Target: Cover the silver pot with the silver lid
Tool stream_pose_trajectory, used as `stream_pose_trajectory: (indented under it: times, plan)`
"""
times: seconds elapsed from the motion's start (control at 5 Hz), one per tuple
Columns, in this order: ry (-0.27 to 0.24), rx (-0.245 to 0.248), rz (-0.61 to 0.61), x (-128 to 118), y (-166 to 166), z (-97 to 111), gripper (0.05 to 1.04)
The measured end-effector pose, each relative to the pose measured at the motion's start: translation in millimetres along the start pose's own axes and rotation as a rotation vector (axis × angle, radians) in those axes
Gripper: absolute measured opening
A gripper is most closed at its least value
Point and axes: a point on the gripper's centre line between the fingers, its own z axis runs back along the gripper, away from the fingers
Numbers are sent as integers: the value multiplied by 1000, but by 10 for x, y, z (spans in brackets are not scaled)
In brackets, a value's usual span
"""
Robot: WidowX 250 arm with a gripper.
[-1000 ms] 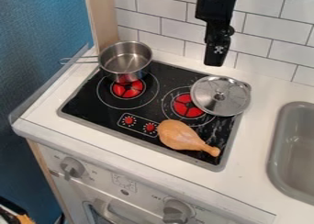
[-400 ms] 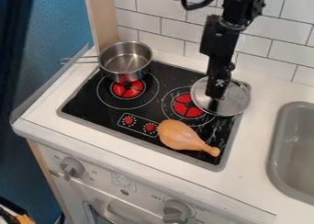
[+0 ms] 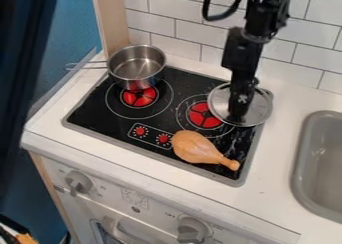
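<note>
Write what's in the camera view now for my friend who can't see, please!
A black robot gripper hangs down at the silver lid on the right of a toy stove. An uncovered silver pot sits back left, and a toy drumstick lies in front.

Drumstick [image 3: 197, 148] on black cooktop [image 3: 100, 118]. Grey sink [image 3: 324, 173] at right. Orange thing [image 3: 27, 239] bottom left, unclear.

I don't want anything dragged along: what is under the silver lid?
The silver lid overlaps the edge of the black cooktop and part of the ring around the right burner. Anything else beneath it is covered.
</note>
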Motion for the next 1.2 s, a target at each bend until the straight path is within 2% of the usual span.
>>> stream_pose_trajectory:
  times: [0.2,0.4,0.6,0.8,1.0,1.2]
  plan:
    - [9,4,13,8,-58,-33,999]
    - [8,-12,29,10,-81,-40,949]
    - [-10,-33,36,2,-69,-73,668]
    - [-3,-45,58,14,-34,-71,402]
    - [4,-64,45,-4,27,-67,283]
    - [11,-62,27,-38,69,-63,283]
